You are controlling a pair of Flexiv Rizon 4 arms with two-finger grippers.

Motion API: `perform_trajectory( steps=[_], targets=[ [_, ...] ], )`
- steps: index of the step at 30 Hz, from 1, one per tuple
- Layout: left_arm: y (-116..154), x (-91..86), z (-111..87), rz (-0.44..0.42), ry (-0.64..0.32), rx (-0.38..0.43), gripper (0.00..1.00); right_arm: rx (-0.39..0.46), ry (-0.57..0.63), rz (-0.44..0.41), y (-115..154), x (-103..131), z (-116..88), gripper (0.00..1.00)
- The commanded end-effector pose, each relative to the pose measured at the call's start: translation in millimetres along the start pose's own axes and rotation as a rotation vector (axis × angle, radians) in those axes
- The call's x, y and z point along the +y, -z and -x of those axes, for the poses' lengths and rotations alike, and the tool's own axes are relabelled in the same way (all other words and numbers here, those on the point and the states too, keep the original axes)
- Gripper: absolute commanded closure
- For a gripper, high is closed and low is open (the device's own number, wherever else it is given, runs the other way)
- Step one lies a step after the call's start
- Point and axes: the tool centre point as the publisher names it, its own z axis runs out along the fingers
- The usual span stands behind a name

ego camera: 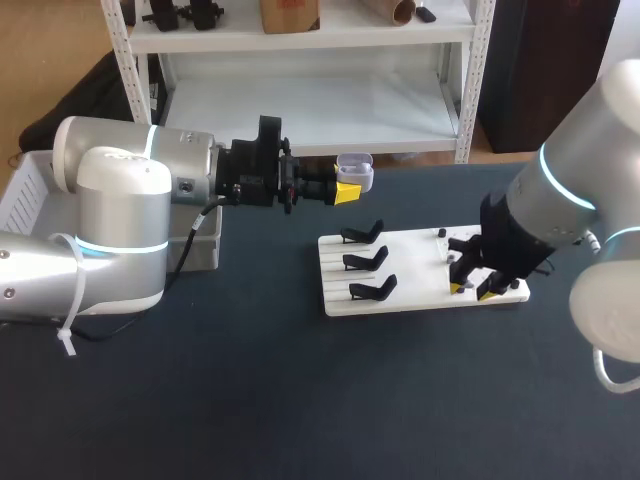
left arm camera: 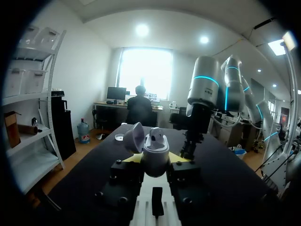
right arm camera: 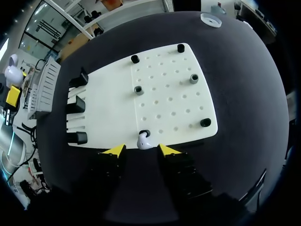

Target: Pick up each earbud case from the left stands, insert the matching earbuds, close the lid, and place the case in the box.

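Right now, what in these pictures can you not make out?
- Pale slatted plastic box, head view: left arm hides its inside.
- Small white earbud: in head view, right arm covers it.

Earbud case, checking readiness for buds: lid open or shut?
Open: the lid tilts back from the case, held in the left gripper.

White case [ego camera: 355,172], black stands [ego camera: 366,260]
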Motion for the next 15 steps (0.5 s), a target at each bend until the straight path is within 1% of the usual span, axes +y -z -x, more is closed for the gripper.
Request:
perform_trajectory(
  steps=[1, 8, 15],
  targets=[
    [-0.3, -0.8, -0.4, 0.003, -0.001, -0.002, 1.0, 0.01, 0.003, 0.002, -1.6, 0.0, 3.2, 0.63],
    [-0.3, -0.8, -0.4, 0.003, -0.001, -0.002, 1.0, 0.011, 0.006, -0.003, -2.1, -2.8, 4.1, 0.69],
    [-0.3, -0.8, -0.4, 0.003, -0.001, -0.002, 1.0, 0.011, 0.007, -0.005, -2.9, -3.6, 4.9, 0.7]
  ],
)
